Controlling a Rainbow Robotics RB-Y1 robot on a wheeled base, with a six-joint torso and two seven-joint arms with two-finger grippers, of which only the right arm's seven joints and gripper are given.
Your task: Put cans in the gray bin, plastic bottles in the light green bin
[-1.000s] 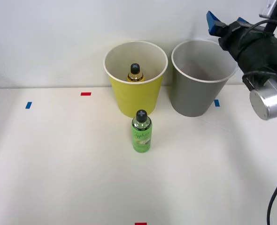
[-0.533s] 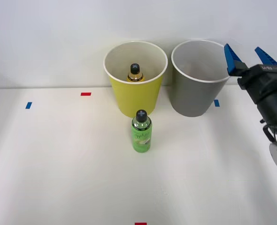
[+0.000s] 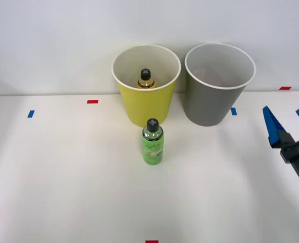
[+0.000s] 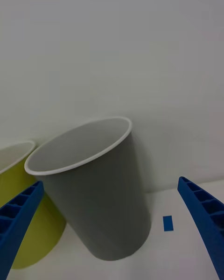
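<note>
On the white tabletop (image 3: pixel 63 177), two round tapered bins stand side by side against the far wall, nearly touching. The light green bin (image 3: pixel 145 104) is a lime yellow-green with a white rim and a pale inside; the gray bin (image 3: pixel 214 104), on its right in the front view, has the same shape and size, with a white rim and a pale inside.

An amber-gold bottle (image 3: pixel 146 80) with a black screw cap stands upright inside the light green bin, its cap and shoulders showing above the near rim. A green bottle (image 3: pixel 152 143) stands upright on the tabletop just in front of that bin, apart from it. Its body is clear green with a pale green label, and its black cap has a cross-shaped mark on top.

The right gripper (image 3: pixel 287 124) sits at the right edge of the front view, to the right of the gray bin and nearer the camera, well apart from both bottles. Its two blue ribbed fingers (image 4: pixel 18 219) are spread wide with nothing between them. In the wrist view the gray bin (image 4: pixel 100 193) sits between them, with the light green bin (image 4: pixel 28 233) beside it.

Small blue tape marks (image 3: pixel 233 111) and red tape marks (image 3: pixel 92 101) lie flat on the tabletop.
</note>
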